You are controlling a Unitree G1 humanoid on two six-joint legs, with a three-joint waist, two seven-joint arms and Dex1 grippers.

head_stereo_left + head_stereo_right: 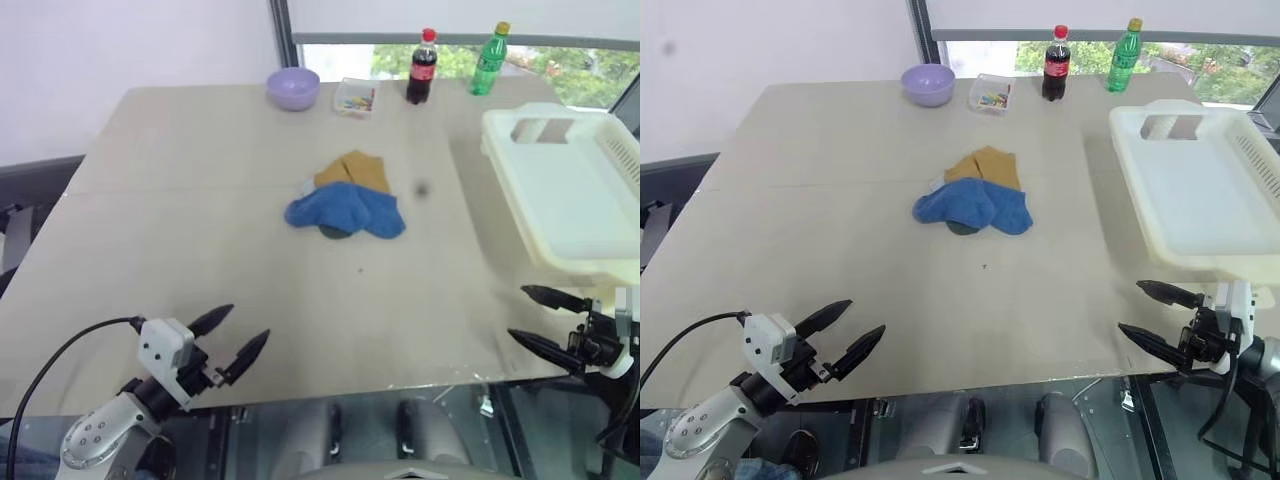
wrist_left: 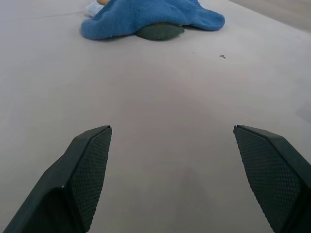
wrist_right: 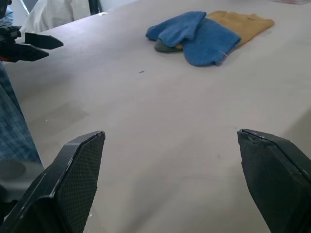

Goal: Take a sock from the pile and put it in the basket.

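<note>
The pile (image 1: 346,203) lies in the middle of the table: two blue socks (image 1: 345,212) on top, mustard-brown socks (image 1: 355,171) behind, a dark grey sock (image 2: 159,32) peeking out beneath. The cream-white basket (image 1: 570,195) stands at the table's right edge, nothing showing inside it. My left gripper (image 1: 230,345) hovers open over the near left edge of the table, far from the pile. Open too, my right gripper (image 1: 538,318) hangs at the near right corner, just below the basket's front. Neither holds anything.
At the far edge stand a lilac bowl (image 1: 293,87), a small clear box of coloured bits (image 1: 356,98), a cola bottle (image 1: 421,68) and a green bottle (image 1: 489,46). Bare table (image 1: 200,240) lies between the grippers and the pile.
</note>
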